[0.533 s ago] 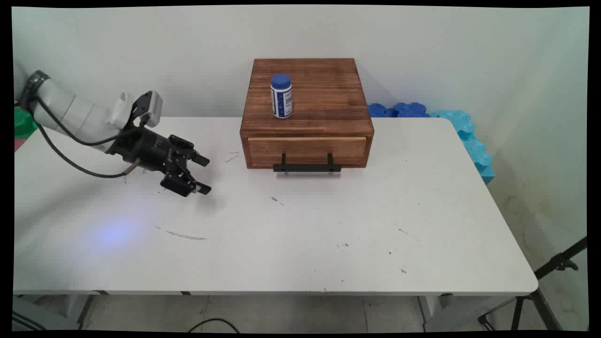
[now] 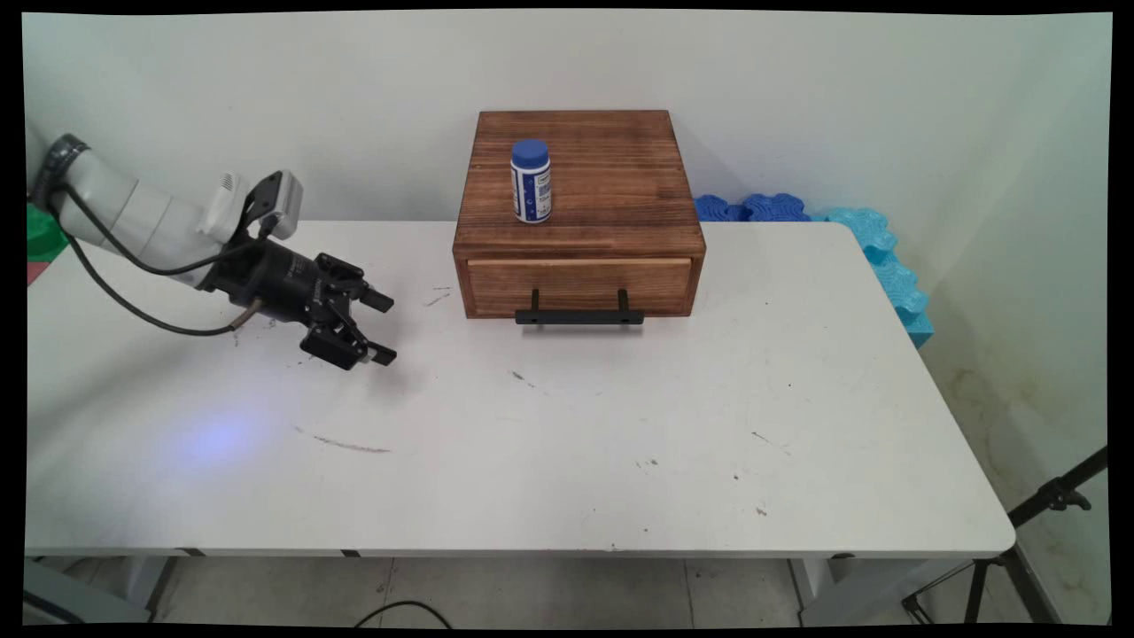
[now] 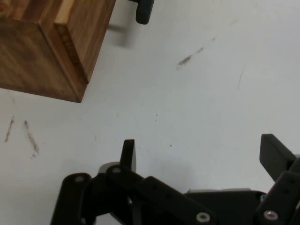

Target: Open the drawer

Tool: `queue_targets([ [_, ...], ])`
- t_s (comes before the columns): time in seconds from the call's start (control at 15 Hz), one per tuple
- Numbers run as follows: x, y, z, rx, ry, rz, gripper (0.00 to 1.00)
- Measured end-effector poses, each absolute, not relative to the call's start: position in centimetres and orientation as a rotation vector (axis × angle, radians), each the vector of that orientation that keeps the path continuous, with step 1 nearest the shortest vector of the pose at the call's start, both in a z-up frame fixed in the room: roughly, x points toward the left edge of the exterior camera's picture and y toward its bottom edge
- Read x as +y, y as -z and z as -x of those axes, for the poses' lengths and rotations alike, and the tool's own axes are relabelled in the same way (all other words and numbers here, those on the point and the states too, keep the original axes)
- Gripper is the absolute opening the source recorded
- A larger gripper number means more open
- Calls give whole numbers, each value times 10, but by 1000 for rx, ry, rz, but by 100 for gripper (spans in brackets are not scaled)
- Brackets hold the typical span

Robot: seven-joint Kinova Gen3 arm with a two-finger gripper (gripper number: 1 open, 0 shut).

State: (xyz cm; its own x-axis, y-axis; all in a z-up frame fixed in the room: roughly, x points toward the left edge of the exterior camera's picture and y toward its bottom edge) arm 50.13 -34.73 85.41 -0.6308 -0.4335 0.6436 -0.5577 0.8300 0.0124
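Note:
My black gripper (image 2: 383, 329) hovers low over the left part of the white table (image 2: 567, 443), open, with nothing between its fingers. It points right toward a wooden drawer box (image 2: 578, 213), which stands well apart at the table's back middle. The drawer is closed and has a black handle (image 2: 579, 315) at its front. A white bottle with a blue cap (image 2: 531, 181) stands upright on the box's top. In the hand view the gripper (image 3: 199, 154) is spread wide over bare tabletop, with the box's corner (image 3: 51, 47) at the upper left and one end of the handle (image 3: 144, 10) at the top.
Blue foam pieces (image 2: 824, 230) lie along the table's back right edge by the wall. A green object (image 2: 40, 232) sits at the far left edge. A black tripod leg (image 2: 1045, 514) stands off the table's right front corner.
The gripper and arm have hardly moved. Nothing else has moved.

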Motion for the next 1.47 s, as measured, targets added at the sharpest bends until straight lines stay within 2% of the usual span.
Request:
queue_targets([
  [0.67, -343, -860, -518, -2302, -284, -721, 100],
  [1.47, -352, -905, -506, -2279, -296, -737, 100],
])
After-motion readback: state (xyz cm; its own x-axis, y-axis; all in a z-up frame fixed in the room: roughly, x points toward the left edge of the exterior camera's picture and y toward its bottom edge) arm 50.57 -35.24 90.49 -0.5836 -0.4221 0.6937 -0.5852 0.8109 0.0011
